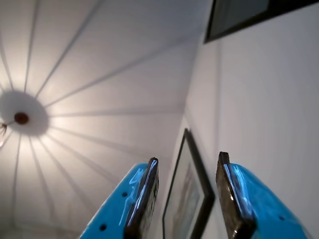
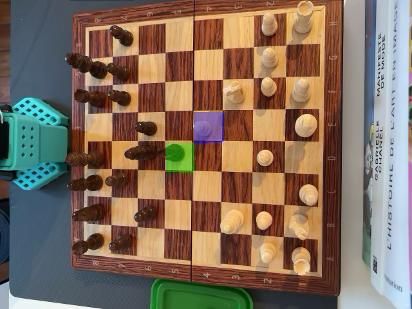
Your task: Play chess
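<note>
A wooden chessboard fills the overhead view. Dark pieces stand on its left half and light pieces on its right half. One square is tinted green and holds a dark pawn. The square diagonally up and right of it is tinted purple, with a faint pawn shape on it. In the wrist view my gripper has blue jaws with black pads, is open and empty, and points up at a white ceiling. The gripper itself is not seen in the overhead view; only the arm's teal base shows left of the board.
A green lid or container lies at the board's lower edge. Books lie along the right side. In the wrist view a framed picture hangs on the wall, and a ceiling lamp mount is at left.
</note>
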Robot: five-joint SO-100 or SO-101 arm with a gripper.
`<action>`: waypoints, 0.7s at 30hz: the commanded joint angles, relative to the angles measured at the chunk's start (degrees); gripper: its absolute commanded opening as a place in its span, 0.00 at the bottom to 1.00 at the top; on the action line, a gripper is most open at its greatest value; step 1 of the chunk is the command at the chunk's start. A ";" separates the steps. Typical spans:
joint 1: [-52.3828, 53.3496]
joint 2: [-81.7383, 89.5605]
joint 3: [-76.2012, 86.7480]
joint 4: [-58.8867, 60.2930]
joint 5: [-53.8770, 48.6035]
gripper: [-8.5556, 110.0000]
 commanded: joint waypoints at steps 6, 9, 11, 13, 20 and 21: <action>-0.35 0.00 0.35 18.98 -0.26 0.22; 0.00 0.00 -1.67 26.19 -0.26 0.22; 0.18 0.00 -4.66 31.90 -0.26 0.22; 0.18 0.00 -7.91 38.41 -0.26 0.22; 0.26 0.00 -15.56 62.40 -0.26 0.22; 0.26 0.00 -16.17 66.18 -0.26 0.22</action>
